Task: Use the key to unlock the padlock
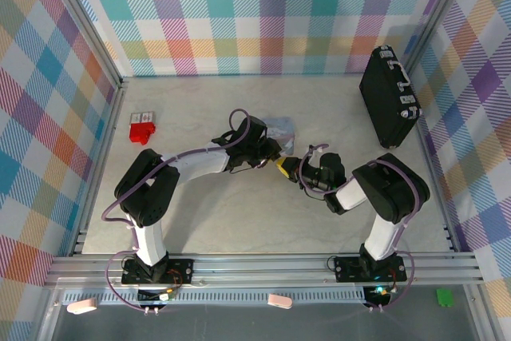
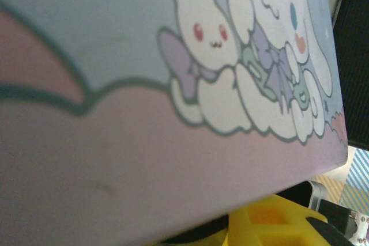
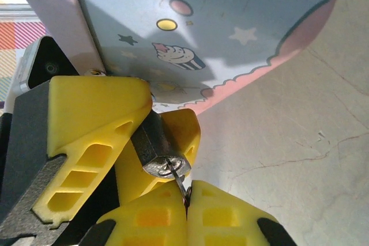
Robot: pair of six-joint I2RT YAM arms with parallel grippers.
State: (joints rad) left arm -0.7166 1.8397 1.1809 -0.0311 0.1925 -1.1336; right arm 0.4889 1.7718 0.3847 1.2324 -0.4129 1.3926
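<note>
Under the right wrist camera, the padlock sits pinched between the yellow fingers of the left gripper, its silvery end turned toward me. The right gripper is clamped tight on the key. The thin blade meets the lock's face and looks seated in the keyway, but I cannot tell how deep. I judge insertion done or nearly so. The next move calls for the right gripper to open, let go of the key and draw back while the left arm braces the body, with no side load on that slender blade. A printed tin stands just behind; I cannot tell whether the lock hangs from it. From the left wrist, the tin's rabbit-and-cloud print looms close and blurred, with a yellow fingertip below it. From the top camera, both grippers meet near the middle of the table, just in front of the tin. The surface is pale, marbled and matte. A black briefcase lies near the right wall and a red block sits at the left, both well apart from the work. Pastel plaid walls close three sides, and an aluminium rail runs along the near edge.
</note>
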